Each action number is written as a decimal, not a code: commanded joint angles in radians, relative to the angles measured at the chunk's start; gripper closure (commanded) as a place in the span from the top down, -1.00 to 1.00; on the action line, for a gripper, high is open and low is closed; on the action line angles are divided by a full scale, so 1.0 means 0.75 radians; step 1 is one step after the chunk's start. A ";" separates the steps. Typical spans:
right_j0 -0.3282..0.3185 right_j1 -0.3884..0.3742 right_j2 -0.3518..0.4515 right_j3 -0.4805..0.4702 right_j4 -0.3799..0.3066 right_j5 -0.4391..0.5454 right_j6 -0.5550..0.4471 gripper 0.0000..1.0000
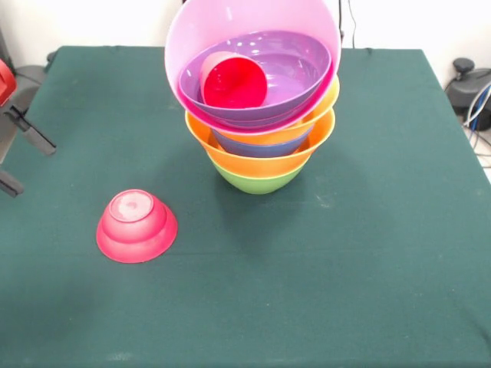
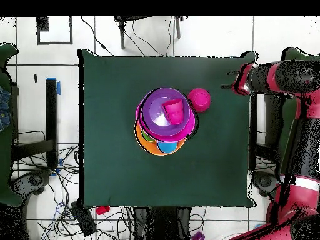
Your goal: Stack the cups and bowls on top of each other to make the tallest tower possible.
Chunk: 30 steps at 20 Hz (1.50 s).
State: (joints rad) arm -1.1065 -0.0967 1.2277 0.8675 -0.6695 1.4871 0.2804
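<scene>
The tower [image 1: 261,115] stands at the table's middle. A green bowl [image 1: 257,181] is its base, with an orange bowl [image 1: 265,162], a blue bowl [image 1: 261,146] and a second orange bowl [image 1: 307,123] nested above. A large pink bowl [image 1: 230,23] sits tilted on top and holds the purple bowl [image 1: 295,65]. A red cup [image 1: 234,80] lies on its side in the purple bowl. The small red bowl [image 1: 136,226] lies upside down on the cloth, apart from the tower. The green and light blue cups show under the tower's rim in the overhead view. My gripper [image 2: 232,80] hangs at the table's edge, away from everything.
The table has a dark green cloth [image 1: 368,253]. Part of the arm [image 1: 27,130] juts in at the front view's left edge. In the overhead view the tower [image 2: 164,119] and red bowl [image 2: 199,99] stand close together; cables and chair legs surround the table.
</scene>
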 commanded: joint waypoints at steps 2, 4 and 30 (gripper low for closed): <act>0.036 -0.113 -0.174 0.054 -0.033 -0.109 -0.043 1.00; 0.055 -0.097 -0.175 0.025 -0.042 -0.111 -0.073 1.00; 0.117 0.008 -0.297 0.187 0.048 -0.323 0.089 1.00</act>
State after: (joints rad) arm -1.0969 -0.1279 1.1393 0.9067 -0.6377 1.2543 0.2804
